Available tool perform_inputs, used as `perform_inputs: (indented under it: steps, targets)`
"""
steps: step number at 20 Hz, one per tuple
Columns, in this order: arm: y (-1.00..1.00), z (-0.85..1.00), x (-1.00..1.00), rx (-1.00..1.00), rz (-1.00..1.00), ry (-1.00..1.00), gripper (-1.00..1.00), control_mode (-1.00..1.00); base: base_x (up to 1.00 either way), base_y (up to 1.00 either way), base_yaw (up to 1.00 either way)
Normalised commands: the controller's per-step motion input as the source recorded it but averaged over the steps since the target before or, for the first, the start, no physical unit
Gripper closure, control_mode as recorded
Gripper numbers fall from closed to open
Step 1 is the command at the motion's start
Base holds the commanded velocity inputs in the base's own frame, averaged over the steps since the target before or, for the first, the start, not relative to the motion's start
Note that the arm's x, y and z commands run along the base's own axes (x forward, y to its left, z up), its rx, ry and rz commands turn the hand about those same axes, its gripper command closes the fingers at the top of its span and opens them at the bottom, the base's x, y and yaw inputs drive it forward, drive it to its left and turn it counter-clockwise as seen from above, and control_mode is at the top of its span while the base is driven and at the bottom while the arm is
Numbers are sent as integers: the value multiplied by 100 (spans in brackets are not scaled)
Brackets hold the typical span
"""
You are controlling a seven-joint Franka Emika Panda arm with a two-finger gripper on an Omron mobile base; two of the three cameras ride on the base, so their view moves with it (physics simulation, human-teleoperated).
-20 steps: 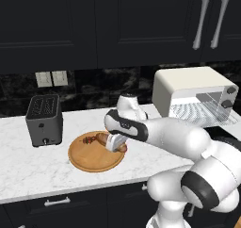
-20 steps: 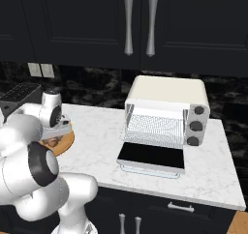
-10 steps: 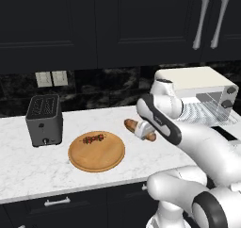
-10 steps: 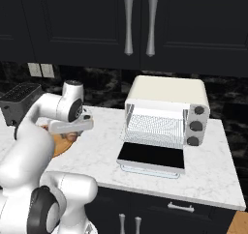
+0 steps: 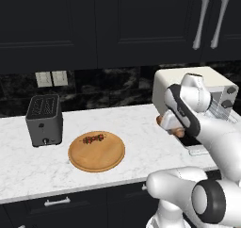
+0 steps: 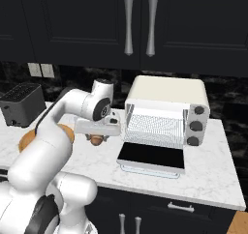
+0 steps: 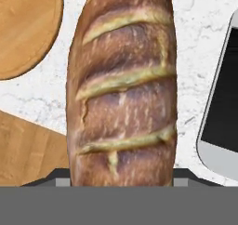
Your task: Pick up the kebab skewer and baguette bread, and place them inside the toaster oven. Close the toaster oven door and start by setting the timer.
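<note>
White marble counter beneath dark cabinets.

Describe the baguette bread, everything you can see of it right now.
The baguette bread is a short golden-brown loaf with pale slashes across a darker crust. The claw grips it across its width, carried clear above the white marble counter, between the round wooden board and the toaster oven's dropped-open door. From the base views only its brown ends peek out under the hand. Nothing but the claw touches it.
</note>
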Motion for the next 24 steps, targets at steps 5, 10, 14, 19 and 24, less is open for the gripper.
perform_inputs:
  steps: [5, 10, 14, 19, 24]
  targets:
    - [-100, 16, 6, -16, -26, 5, 100, -100, 0, 0, 0]
    - [-100, 18, 11, -12, -23, 7, 100, -100, 0, 0, 0]
    - [-50, 0, 16, -7, -19, -5, 100, -100, 0, 0, 0]
    - [-2, -12, 24, -6, -12, -22, 100, -100, 0, 0, 0]
    - [-14, -2, 33, 0, -7, -13, 100, -100, 0, 0, 0]
